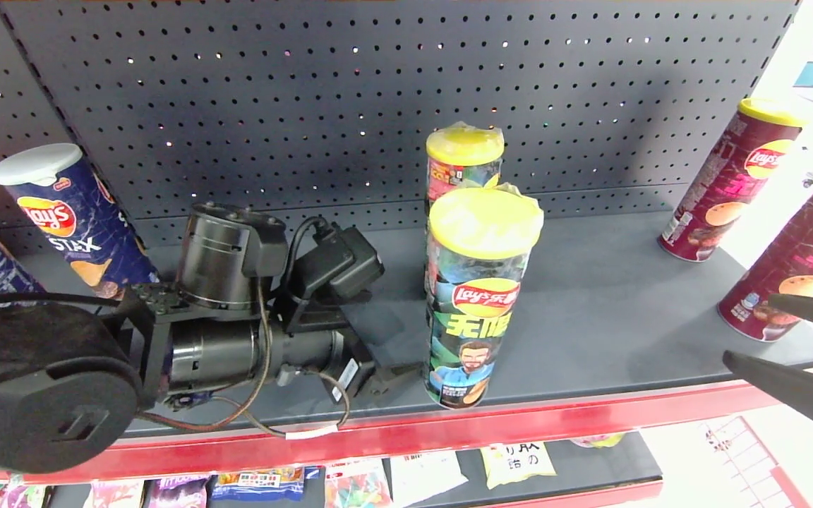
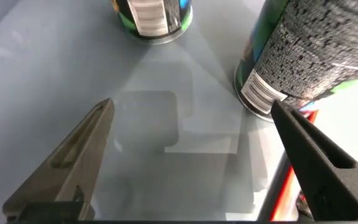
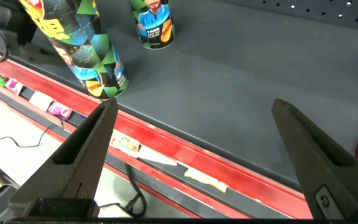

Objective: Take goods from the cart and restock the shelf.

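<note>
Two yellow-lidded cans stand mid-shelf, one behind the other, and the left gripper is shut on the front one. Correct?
Not quite. The left gripper is open and empty, and the front can stands free near one fingertip, as the left wrist view shows. The rest holds.

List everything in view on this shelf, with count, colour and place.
green cans: 2, green-blue with yellow lids, upright mid-shelf, one behind the other
blue cans: 2, blue with white lids, shelf's left end
maroon cans: 2, maroon with yellow lids, shelf's right end
shelf: 1, grey deck with red front edge
pegboard: 1, dark grey, behind the shelf
packets: several, mixed colours, lower shelf
left gripper: 1, black, over the deck left of the front green can, jaws open
right gripper: 1, black, by the shelf's front edge near the maroon cans, jaws open
</note>
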Controlling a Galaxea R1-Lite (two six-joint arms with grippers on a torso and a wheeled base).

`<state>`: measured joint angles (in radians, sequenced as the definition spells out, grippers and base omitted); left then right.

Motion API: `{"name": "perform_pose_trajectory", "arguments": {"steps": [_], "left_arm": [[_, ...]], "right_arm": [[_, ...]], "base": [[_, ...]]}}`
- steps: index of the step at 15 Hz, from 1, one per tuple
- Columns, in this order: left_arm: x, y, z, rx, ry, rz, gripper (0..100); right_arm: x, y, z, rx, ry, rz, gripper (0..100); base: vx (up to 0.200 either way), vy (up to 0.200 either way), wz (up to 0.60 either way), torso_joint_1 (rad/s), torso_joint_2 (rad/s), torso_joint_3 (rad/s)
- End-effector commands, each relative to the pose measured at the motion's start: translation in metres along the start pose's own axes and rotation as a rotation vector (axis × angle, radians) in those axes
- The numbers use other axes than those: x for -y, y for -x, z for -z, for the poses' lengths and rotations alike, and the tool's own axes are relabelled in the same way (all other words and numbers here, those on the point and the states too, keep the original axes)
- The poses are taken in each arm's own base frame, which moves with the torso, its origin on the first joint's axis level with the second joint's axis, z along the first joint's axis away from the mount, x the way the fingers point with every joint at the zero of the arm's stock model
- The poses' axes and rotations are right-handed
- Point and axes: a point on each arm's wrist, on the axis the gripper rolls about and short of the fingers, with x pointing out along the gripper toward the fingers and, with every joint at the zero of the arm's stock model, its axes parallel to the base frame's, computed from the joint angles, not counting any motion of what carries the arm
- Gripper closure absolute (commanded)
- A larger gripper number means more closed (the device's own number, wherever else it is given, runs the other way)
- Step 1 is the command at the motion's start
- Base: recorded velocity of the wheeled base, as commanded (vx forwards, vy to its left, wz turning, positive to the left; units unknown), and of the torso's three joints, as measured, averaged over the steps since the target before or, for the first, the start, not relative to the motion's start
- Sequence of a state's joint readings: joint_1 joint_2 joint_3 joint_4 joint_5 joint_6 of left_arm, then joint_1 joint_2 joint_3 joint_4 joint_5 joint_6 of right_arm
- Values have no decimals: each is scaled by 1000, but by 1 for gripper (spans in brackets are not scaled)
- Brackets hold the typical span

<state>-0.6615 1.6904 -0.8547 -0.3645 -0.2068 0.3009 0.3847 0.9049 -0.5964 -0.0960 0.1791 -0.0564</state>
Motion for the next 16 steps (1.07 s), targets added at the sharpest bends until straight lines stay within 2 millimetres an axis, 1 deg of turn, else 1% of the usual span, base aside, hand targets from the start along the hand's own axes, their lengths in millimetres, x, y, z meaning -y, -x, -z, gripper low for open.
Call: {"name": "perform_pose_trajectory", "arguments": {"steps": [1,11,13,15,16], "left_arm": [[-2,-5,-2,3,0,-1,0],[1,-9,-4,3,-7,12,0],[1,-7,-3,4,-3,9,0],[0,12,-9,41,-7,-14,0],[2,45,-10,85,-11,-51,0]], "right_arm": [[0,-1,0,-1,0,-1,0],[0,-1,0,-2,2,-1,0],[0,0,0,-2,2,-2,0],[-1,2,3,-5,4,-2,0],[-2,8,4,12,7,-3,0]], "base": [[0,0,0,0,0,0],[0,0,0,0,0,0],[0,0,0,0,0,0],[0,0,0,0,0,0],[0,0,0,0,0,0]]}}
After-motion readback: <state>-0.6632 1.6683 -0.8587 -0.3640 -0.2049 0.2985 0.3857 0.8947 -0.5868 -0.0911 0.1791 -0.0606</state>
